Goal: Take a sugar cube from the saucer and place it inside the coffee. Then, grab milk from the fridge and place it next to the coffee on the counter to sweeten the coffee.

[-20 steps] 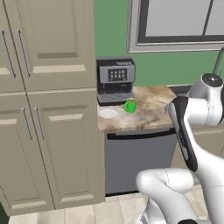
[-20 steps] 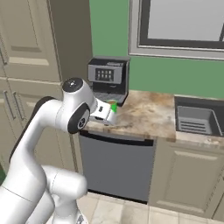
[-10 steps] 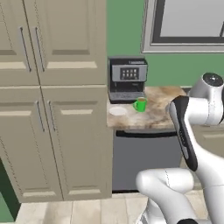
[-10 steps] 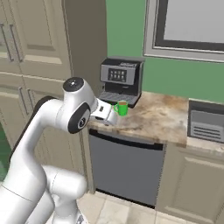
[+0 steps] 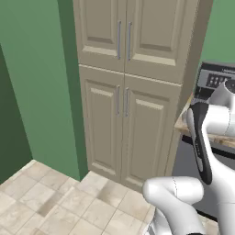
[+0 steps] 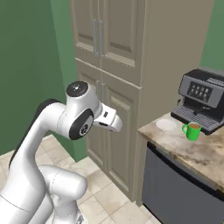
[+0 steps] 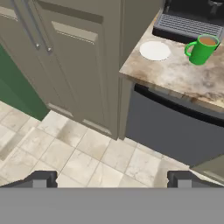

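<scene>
The coffee, a green mug (image 7: 203, 48) with brown liquid, stands on the counter (image 7: 183, 76) in front of a black coffee machine (image 7: 192, 19). Left of it lies the white saucer (image 7: 154, 50); I make out no sugar cube on it. In the right base view the mug (image 6: 192, 130) and saucer (image 6: 166, 124) sit at the counter's (image 6: 197, 153) left end. My gripper (image 7: 111, 180) hangs well back from the counter, above the floor, open and holding nothing. The hand (image 6: 111, 122) points toward the cabinets. The milk and the fridge are out of view.
Tall beige cabinets (image 5: 133, 92) with vertical handles rise left of the counter. A dark grey dishwasher front (image 7: 175, 131) sits under the counter. A green wall (image 5: 36, 82) stands at the far left, with tiled floor (image 5: 59, 202) below.
The whole picture has shifted: the base has turned or driven left, so the cabinets and green wall take up more of both base views. Mug and saucer stay put.
</scene>
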